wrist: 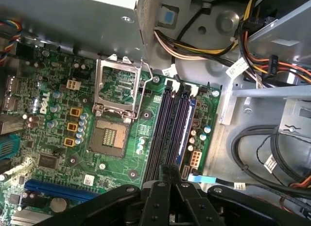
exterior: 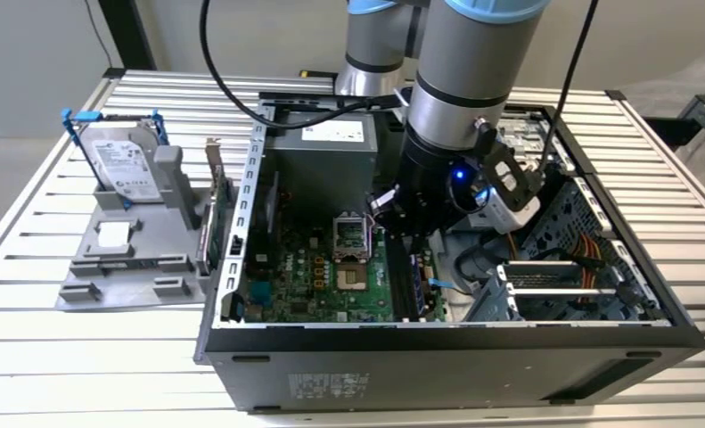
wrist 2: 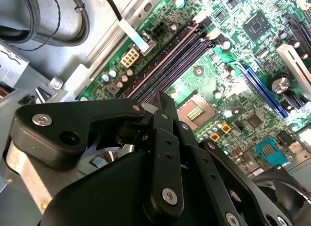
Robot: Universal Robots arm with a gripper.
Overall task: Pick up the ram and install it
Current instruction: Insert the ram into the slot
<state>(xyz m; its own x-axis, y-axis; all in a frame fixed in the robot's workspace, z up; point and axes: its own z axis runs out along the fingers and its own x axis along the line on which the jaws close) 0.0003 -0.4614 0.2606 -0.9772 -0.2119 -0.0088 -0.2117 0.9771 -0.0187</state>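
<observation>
Jaws of the black gripper [wrist: 167, 180] stand drawn narrow together, gripping nothing visible, above the green motherboard [wrist: 58, 119] inside the open grey computer case [exterior: 447, 357]. Seemingly seated, the slim dark ram stick [wrist: 187, 124] stands in the black slots (beside the metal processor socket [wrist: 119, 92]).

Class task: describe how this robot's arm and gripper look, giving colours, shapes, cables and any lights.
The arm is built of thick silver-grey cylinders with light blue rings at the joints. Its wrist section is black, with a small blue light glowing, and black cables loop alongside. The gripper is matte black, with angular linked plates fastened by silver screws.
</observation>
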